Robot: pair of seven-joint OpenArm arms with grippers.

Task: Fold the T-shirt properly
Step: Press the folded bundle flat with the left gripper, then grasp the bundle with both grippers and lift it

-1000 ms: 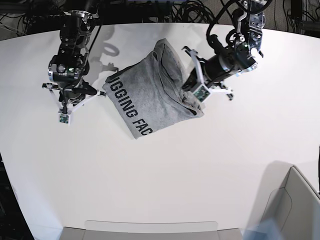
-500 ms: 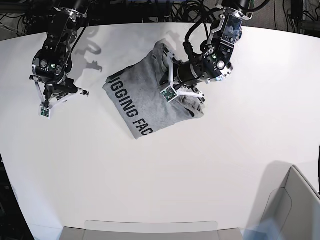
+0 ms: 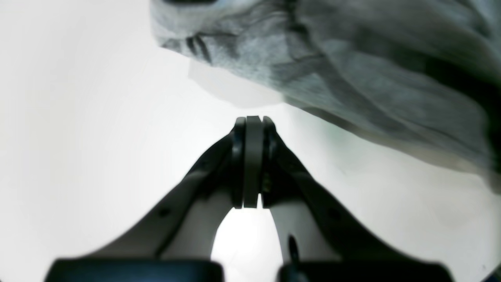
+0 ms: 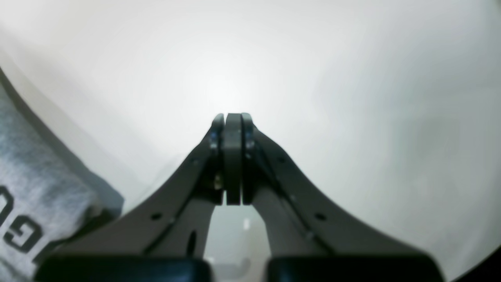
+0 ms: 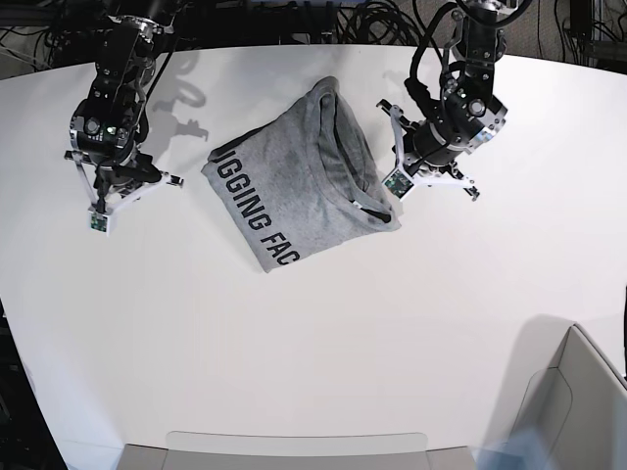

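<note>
T-shirt (image 5: 299,186) lies partly folded on the white bench (image 5: 294,343), upper middle of the base view, rotated at an angle. Black block lettering runs along its lower-left edge, face up. Collar and bunched folds sit on the side toward the left arm; that edge is rumpled, not flat.

Left tool (image 3: 253,121): pads pressed together, nothing between them. It hovers over bare bench just beside the shirt's wrinkled edge, not touching the fabric in the left wrist view. In the base view the left tool (image 5: 402,184) sits right next to the shirt's bunched corner.

Right tool (image 4: 232,119): pads also pressed together, empty. Bare bench beneath it. The shirt (image 4: 35,196) shows at the lower-left corner of the right wrist view, with a letter "G" of the print visible. In the base view the right tool (image 5: 98,220) is well apart from the shirt, out on the far side from the left arm.

Neither tool contacts the shirt. Grey shirt fabric (image 3: 352,70) fills the top and right of the left wrist view, heavily creased and blurred.

A light-coloured box edge (image 5: 578,392) shows at the bottom corner of the base view, well apart from the shirt. Cables (image 5: 323,20) are bundled behind the bench's far edge.
</note>
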